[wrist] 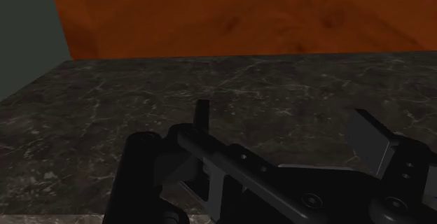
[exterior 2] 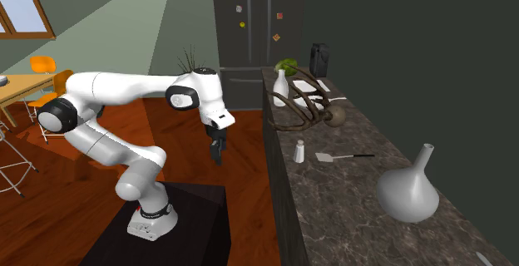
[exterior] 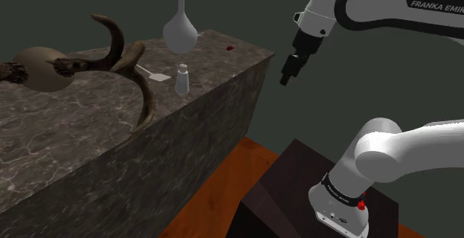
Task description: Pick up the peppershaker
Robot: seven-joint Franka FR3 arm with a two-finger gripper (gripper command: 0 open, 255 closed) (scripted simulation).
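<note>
The peppershaker [exterior: 181, 79] [exterior 2: 299, 150] is a small pale bottle with a cap. It stands upright near the edge of the dark marble counter [exterior: 82, 129] [exterior 2: 353, 202]. My black gripper [exterior: 286, 75] [exterior 2: 218, 151] hangs off the counter's side, above the floor and about level with the counter top. It sits well apart from the shaker, to the shoulder view's right. In the wrist view the gripper [wrist: 287, 128] is open, its fingers [wrist: 202, 114] spread with nothing between them, facing dark marble and orange floor.
A spatula [exterior: 152, 74] [exterior 2: 343, 155] lies just behind the shaker. Curved antler-like branches [exterior: 130, 58] [exterior 2: 303, 102] and a grey long-necked vase [exterior: 181, 30] [exterior 2: 407, 191] stand on the counter. A small red item [exterior: 229, 48] lies near its end. The dark stand [exterior: 297, 192] sits below.
</note>
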